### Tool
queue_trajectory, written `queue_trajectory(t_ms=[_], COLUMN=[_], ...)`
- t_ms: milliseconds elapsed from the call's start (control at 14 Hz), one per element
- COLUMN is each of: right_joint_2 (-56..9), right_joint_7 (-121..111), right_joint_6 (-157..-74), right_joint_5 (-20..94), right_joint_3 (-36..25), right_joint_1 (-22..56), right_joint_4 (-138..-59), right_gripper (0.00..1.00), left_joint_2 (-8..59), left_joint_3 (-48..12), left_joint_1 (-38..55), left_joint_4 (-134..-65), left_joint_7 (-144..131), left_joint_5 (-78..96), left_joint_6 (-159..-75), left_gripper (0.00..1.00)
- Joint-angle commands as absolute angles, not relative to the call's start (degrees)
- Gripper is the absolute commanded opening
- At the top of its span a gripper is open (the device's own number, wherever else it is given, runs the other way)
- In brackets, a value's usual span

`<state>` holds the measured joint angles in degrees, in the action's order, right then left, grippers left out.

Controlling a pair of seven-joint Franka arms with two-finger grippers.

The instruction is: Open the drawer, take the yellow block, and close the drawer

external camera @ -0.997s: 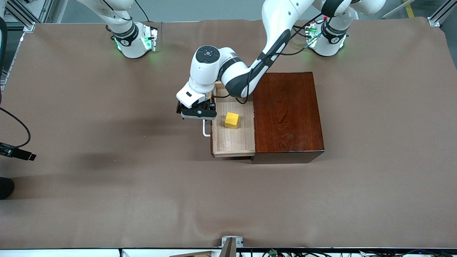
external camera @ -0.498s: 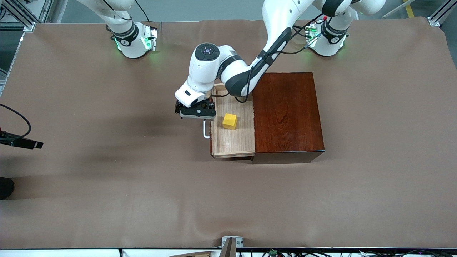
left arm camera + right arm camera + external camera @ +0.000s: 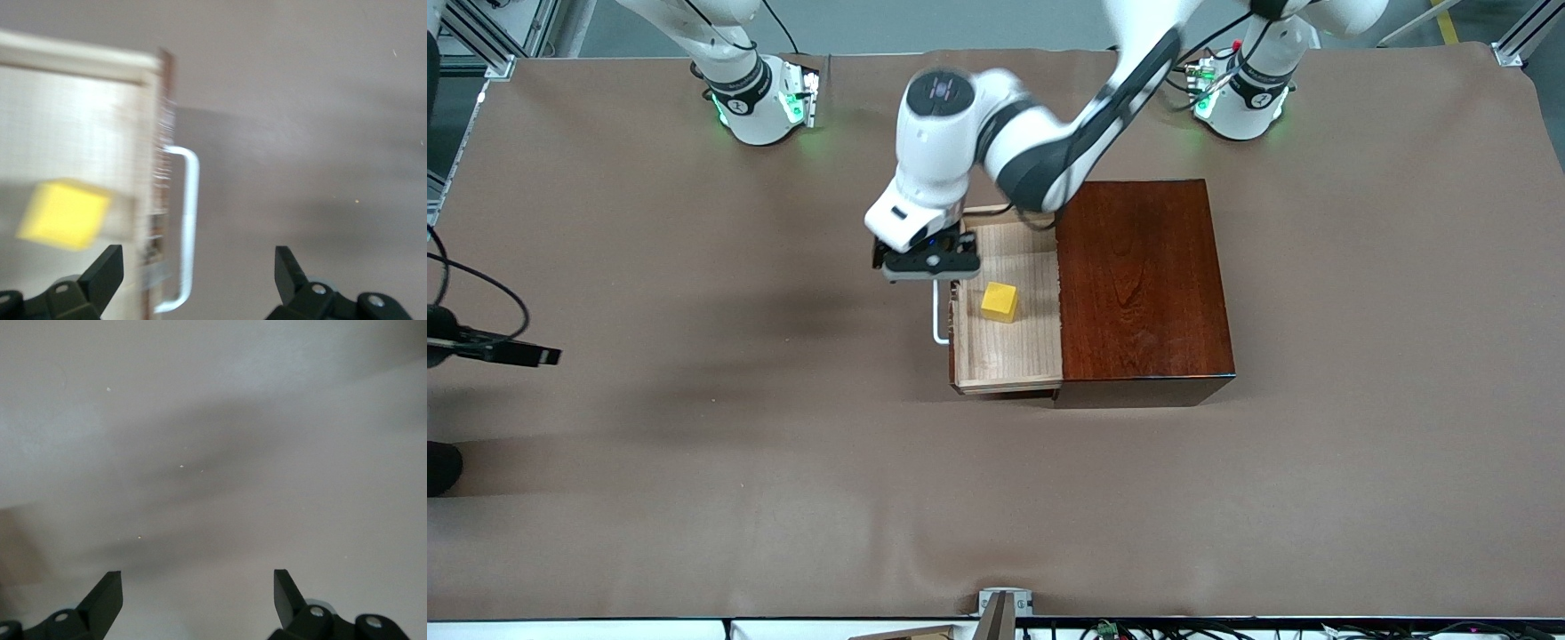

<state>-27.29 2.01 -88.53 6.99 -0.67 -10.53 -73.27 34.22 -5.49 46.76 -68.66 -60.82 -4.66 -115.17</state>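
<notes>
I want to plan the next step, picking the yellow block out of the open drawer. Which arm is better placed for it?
Probably the right. The left gripper hangs open over the handle of the drawer, beside the yellow block, but is rising away. The right gripper, also open, still sees only bare table but is moving nearer.

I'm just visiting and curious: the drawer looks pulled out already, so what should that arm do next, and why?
Probably bring the open right gripper over the yellow block and lower onto it. The drawer stands open, the handle is released, and the block lies untouched inside.
</notes>
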Motion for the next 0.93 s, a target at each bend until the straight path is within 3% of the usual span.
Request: queue_trajectory(t_ms=[0, 356, 854], right_joint_2=[-28.0, -28.5, -29.0], right_joint_7=[2.8, 19.1, 47.5], right_joint_6=[-88.2, -89.1, -95.4], right_joint_5=[8.1, 8.2, 13.5], right_joint_3=[-1.0, -1.0, -1.0], right_joint_1=[-7.0, 2.1, 12.5], right_joint_4=[-72.9, -73.0, -72.8], right_gripper=[1.0, 1.0, 1.0], left_joint_2=[24.3, 12.9, 6.4], left_joint_3=[-5.5, -6.1, -6.1], left_joint_1=[41.2, 26.6, 7.8], left_joint_4=[-71.6, -73.3, -81.4], left_joint_7=[-60.2, -43.4, -23.6], left_joint_5=[-3.7, -2.7, -0.4], left_joint_6=[-105.5, -86.7, -85.3], left_gripper=[1.0, 1.0, 1.0])
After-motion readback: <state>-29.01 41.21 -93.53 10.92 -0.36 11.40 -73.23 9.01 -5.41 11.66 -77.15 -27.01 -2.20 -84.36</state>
